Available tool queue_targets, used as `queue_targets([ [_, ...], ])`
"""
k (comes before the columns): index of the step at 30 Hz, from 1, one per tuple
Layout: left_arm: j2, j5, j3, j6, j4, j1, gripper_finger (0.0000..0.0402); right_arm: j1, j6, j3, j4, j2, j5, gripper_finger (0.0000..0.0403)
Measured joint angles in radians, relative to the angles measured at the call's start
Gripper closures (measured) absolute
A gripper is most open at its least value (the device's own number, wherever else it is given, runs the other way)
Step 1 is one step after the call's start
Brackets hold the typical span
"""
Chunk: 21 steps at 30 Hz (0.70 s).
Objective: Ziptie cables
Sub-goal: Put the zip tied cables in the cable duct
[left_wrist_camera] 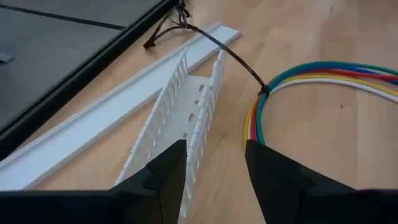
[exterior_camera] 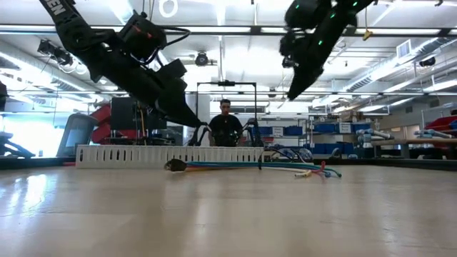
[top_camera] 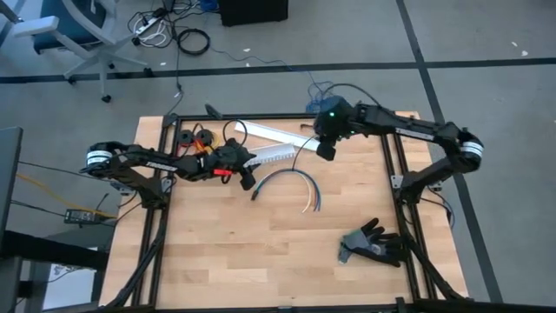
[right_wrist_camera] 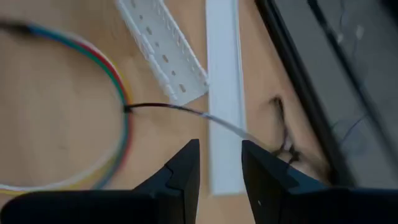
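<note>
One cable bundle (top_camera: pixel 291 180) lies curved on the table (top_camera: pixel 261 261), five colours counted: blue, green, red, yellow, white; one ziptie (left_wrist_camera: pixel 239 57) cinched around it, tail trailing across the flat strip (right_wrist_camera: pixel 222 93); one slotted duct (top_camera: pixel 276 153); one glove (top_camera: pixel 375 244). Left gripper (left_wrist_camera: pixel 214 168) above the duct, jaws apart, empty; right gripper (right_wrist_camera: pixel 219 165) above the ziptie's tail, jaws narrowly apart, empty. Legible writing: "EEN" on the left arm.

Both grippers (left_wrist_camera: pixel 214 168) (right_wrist_camera: pixel 219 165) raised, agape.
</note>
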Motion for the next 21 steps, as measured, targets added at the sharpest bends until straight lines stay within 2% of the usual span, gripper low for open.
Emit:
queue_targets([
  [5,0.000,0.078,0.000,-0.009,-0.023,0.000,0.0225,0.039,0.202,-0.078,-0.010,-0.088,-0.067,0.0300],
  [8,0.000,0.129,0.000,-0.069,-0.029,-0.001,0.0225,0.089,0.290,-0.154,-0.001,-0.113,-0.064,0.0301],
  [10,0.000,0.151,0.000,-0.109,-0.052,-0.001,0.0225,0.137,0.365,-0.213,0.032,-0.124,-0.022,0.0302],
  [14,0.000,0.203,0.001,-0.168,-0.127,-0.011,0.0225,0.265,0.532,-0.319,0.097,-0.132,0.134,0.0303],
  [17,0.001,0.200,0.000,-0.245,-0.197,-0.034,0.0225,0.359,0.644,-0.375,0.146,-0.128,0.226,0.0303],
  [21,0.001,0.169,0.000,-0.314,-0.253,-0.082,0.0225,0.459,0.754,-0.424,0.232,-0.124,0.283,0.0304],
])
